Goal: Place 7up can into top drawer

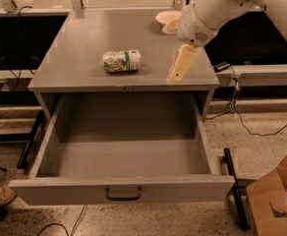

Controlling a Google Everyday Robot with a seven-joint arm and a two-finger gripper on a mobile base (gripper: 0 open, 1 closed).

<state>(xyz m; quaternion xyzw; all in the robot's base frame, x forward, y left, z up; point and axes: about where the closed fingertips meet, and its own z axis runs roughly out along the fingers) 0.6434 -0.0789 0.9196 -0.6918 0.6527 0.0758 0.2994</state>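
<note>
One hand (178, 66) over cabinet (84, 33); can (121, 61) outside drawer (60, 193)

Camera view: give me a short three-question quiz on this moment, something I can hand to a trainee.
1. True or false: the can is already inside the drawer.
2. Where is the tool? A) above the cabinet top, to the right of the can, not touching it. B) down inside the drawer. C) at floor level.
3. Short answer: is the can upright or on its side?

Key: 1 false, the can is on the cabinet top and the open drawer holds nothing; 2 A; 3 on its side.
</note>
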